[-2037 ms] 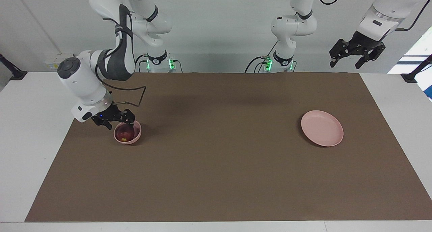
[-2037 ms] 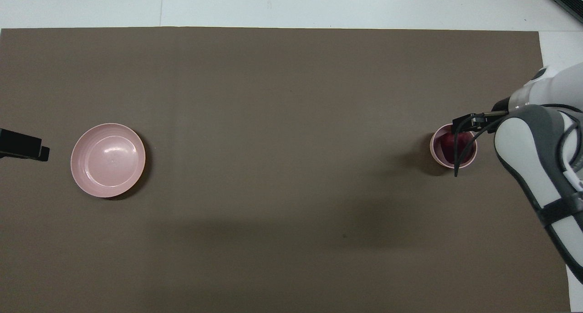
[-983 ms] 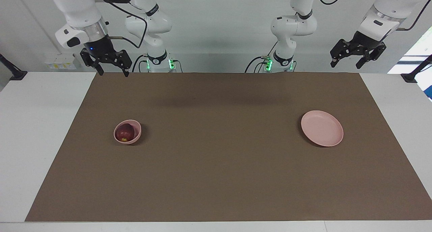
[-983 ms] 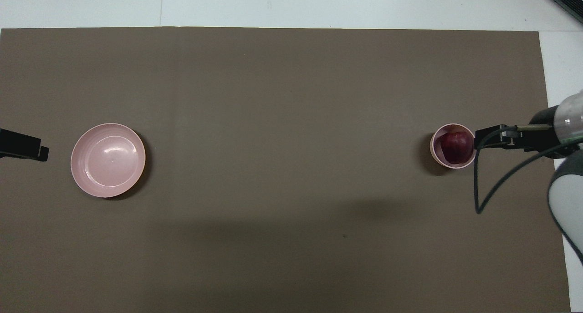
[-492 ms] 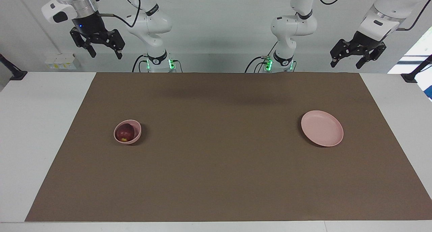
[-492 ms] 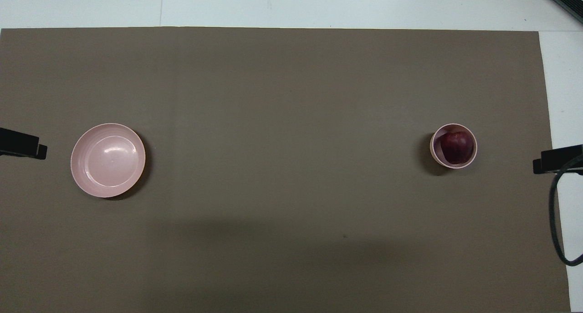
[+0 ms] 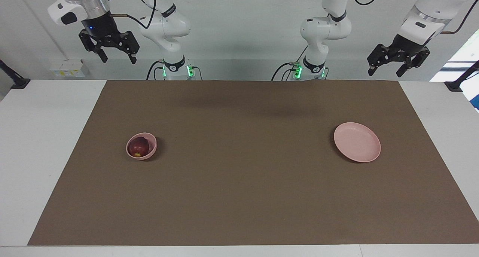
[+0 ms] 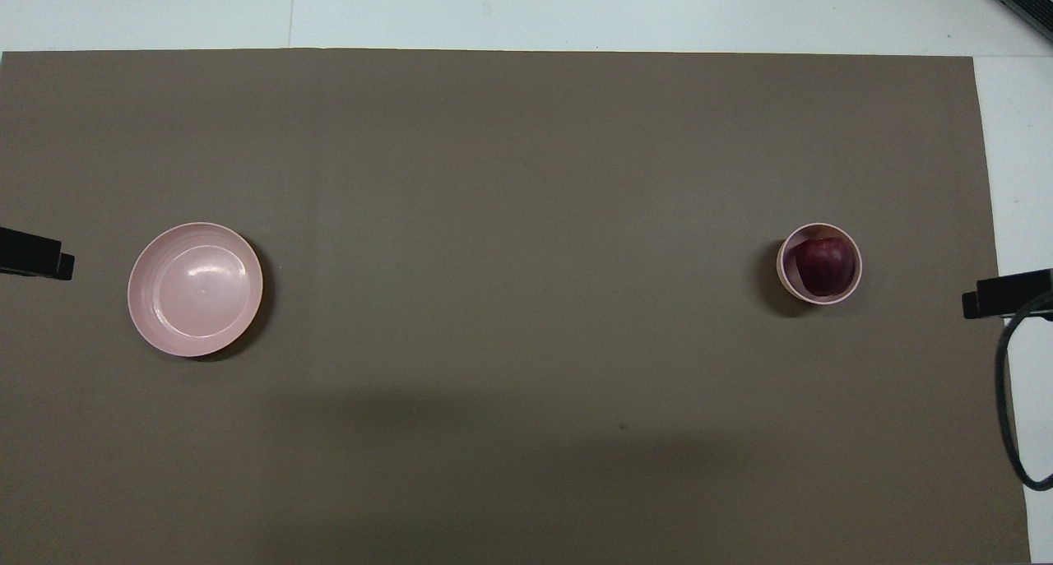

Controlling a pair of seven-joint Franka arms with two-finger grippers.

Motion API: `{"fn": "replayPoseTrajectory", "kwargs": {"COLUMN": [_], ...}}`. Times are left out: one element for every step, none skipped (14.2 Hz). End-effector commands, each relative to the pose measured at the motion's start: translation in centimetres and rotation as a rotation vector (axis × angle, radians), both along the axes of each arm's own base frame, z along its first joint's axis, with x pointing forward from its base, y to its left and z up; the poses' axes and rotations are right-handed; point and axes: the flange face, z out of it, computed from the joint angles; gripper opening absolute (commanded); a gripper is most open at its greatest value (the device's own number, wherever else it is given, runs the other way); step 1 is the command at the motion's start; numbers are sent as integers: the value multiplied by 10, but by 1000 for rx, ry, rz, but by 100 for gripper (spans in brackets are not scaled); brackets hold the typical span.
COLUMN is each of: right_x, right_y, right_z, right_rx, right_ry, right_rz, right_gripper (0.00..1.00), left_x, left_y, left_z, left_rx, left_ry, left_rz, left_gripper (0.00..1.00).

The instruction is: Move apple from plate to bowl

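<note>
While both arms hang high up by their stands, the facing view shows the apple [image 7: 138, 147] sitting inside the bowl [image 7: 149, 147]. The bowl rests on the brown mat [image 7: 239, 197] that covers the counter [image 7: 41, 144], toward the right arm's end. The plate [image 7: 357, 142] lies flat with nothing on it, well apart from the bowl, toward the left arm's end. The right tool [image 7: 114, 58] has its fingers spread apart and holds nothing. The left tool [image 7: 384, 70] also has its fingers apart and holds nothing, and that arm waits.

From the overhead view, the apple [image 8: 825, 266] fills most of the bowl [image 8: 786, 275]. The plate [image 8: 195, 289] is bare. Only the dark tip of the left tool [image 8: 34, 254] and of the right tool [image 8: 1005, 294] peek in at the edges.

I think the job looks done. Little could go wrong now. If an arm came back down near the bowl, it might bump it and tip the apple out. Nothing else lies near the bowl, and nothing blocks the way.
</note>
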Motion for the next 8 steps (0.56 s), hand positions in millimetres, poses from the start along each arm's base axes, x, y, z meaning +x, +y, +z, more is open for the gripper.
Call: {"fn": "replayPoseTrajectory", "kwargs": {"right_x": [-4, -4, -4, -5, -5, -5, -5, -5], "right_y": [-6, -4, -5, -5, -5, -5, -5, -5], "right_z": [0, 0, 0, 0, 0, 0, -1, -1], "right_rx": [-28, -28, -28, -28, -28, -28, -28, -28], "right_ry": [-25, -25, -25, -25, -24, -25, -22, -22], "right_rz": [37, 40, 39, 39, 39, 39, 39, 40], "right_gripper": [100, 100, 100, 100, 100, 100, 100, 100], "left_x": [-2, -1, 0, 0, -1, 0, -1, -1], "left_y": [3, 3, 3, 3, 3, 4, 3, 3], "left_z": [2, 2, 3, 3, 3, 3, 2, 2], "left_rx": [16, 16, 16, 14, 16, 16, 18, 16], "left_ry": [-20, -23, -26, -25, -25, -25, -22, -23], "left_rz": [-20, -20, -17, -17, -17, -15, -17, -17], "left_gripper": [100, 100, 100, 100, 100, 100, 100, 100]}}
